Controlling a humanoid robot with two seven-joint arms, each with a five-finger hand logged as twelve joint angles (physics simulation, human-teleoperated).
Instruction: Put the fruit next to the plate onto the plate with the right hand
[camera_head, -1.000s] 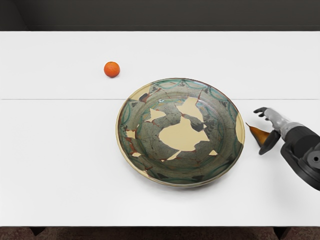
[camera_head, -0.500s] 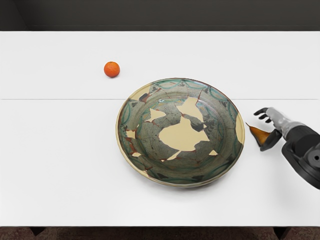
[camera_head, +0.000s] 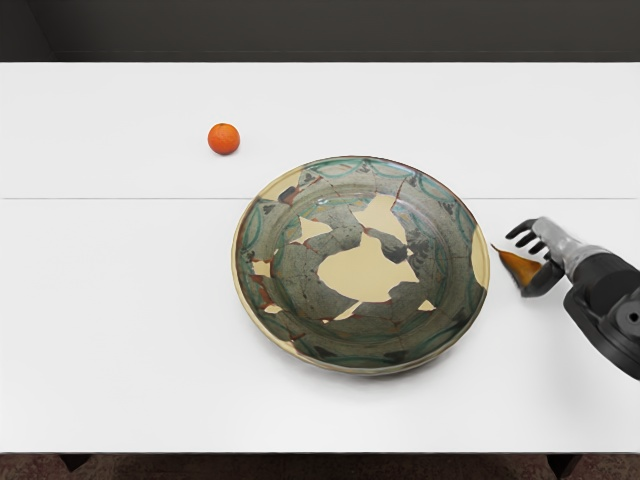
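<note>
The fruit (camera_head: 512, 267) is found on the table (camera_head: 120, 330) directly in front of the right hand (camera_head: 550, 252), on its plate-ward side, with its broad end tucked into the hand's opening and its pointed tip aimed away from the palm toward the near rim of the plate (camera_head: 480, 262). Its long axis is thus laid roughly along the line from the palm to the plate, so the fruit is approached end-on rather than across its length.

The hand is held apart: the fingers (camera_head: 522, 232) are spread on the far side of the fruit and the thumb (camera_head: 545, 282) is set on the near side, so the fruit is straddled but is not seen to be clamped. Whether the thumb is already touching the fruit cannot be told. The plate lies just beyond the fruit's tip as reckoned from the hand. A small orange (camera_head: 224, 138) is placed well beyond the plate, far from the hand. Only the right hand is shown, so it is the nearer one by default.

Compared with the frame a second ago, the fingers are brought lower and closer to the fruit, the thumb is drawn in, and less of the fruit's broad end is left exposed. The fruit, the plate and the orange are not shifted. A closing of the grasp is judged to be the step in hand, with the lift not yet begun.
</note>
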